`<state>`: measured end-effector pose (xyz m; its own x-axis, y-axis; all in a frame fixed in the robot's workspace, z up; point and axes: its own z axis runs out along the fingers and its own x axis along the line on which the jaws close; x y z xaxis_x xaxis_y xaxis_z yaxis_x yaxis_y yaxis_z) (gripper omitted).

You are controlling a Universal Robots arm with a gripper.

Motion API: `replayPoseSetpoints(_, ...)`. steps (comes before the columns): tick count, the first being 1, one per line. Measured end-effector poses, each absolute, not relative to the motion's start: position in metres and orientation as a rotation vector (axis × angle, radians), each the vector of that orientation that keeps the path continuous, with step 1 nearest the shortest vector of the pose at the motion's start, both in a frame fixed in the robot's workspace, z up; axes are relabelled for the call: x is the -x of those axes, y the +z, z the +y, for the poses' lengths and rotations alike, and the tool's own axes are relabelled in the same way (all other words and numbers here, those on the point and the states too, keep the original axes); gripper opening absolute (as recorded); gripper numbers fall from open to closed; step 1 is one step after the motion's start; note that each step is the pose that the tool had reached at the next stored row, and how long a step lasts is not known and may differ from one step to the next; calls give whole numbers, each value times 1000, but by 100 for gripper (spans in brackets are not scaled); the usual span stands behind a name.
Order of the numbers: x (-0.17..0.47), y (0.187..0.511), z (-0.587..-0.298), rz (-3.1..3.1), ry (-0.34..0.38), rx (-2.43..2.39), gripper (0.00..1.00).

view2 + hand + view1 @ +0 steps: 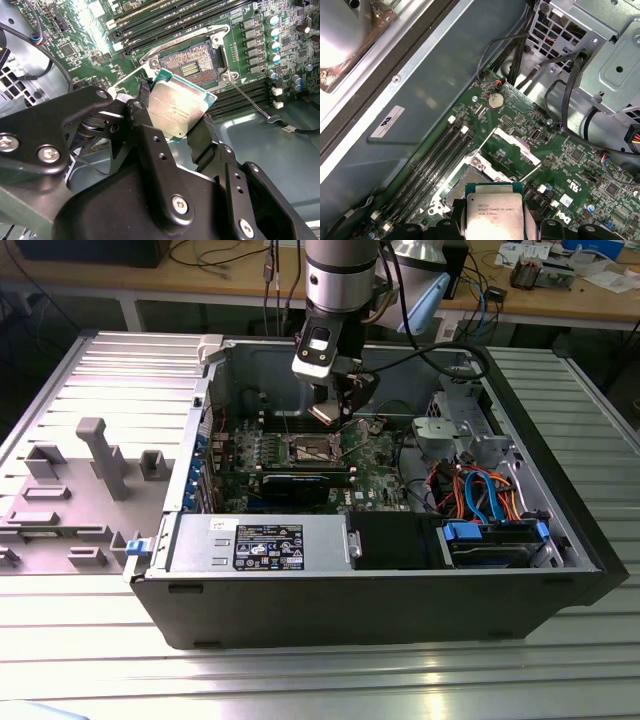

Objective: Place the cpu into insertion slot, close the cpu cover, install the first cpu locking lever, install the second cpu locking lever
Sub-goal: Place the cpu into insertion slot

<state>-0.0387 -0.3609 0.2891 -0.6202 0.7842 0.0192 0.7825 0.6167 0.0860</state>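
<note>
My gripper [336, 408] hangs inside the open computer case, shut on the cpu [325, 413]. In both wrist views the cpu [180, 107] [493, 215] is a silver-grey square chip held tilted by its edges between the black fingers [142, 112]. The insertion slot [192, 62] [470, 176] [311, 449] lies open just below and past the chip, its contact field bare. Beside the slot, the cpu cover [513, 150] stands swung up on its hinge. A thin wire locking lever [246, 99] sticks out from the slot's corner.
Long memory slots [165, 20] run beside the slot. A black graphics card [300, 483], the power supply [255, 543], a drive cage [495, 540] and orange and blue cables [480, 490] fill the case. A grey fixture [100, 455] stands at the exterior view's left.
</note>
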Motion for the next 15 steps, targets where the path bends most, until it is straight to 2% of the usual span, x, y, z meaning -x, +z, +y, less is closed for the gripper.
replayPoseSetpoints(15,39,289,-361,2789,134,-1393,55)
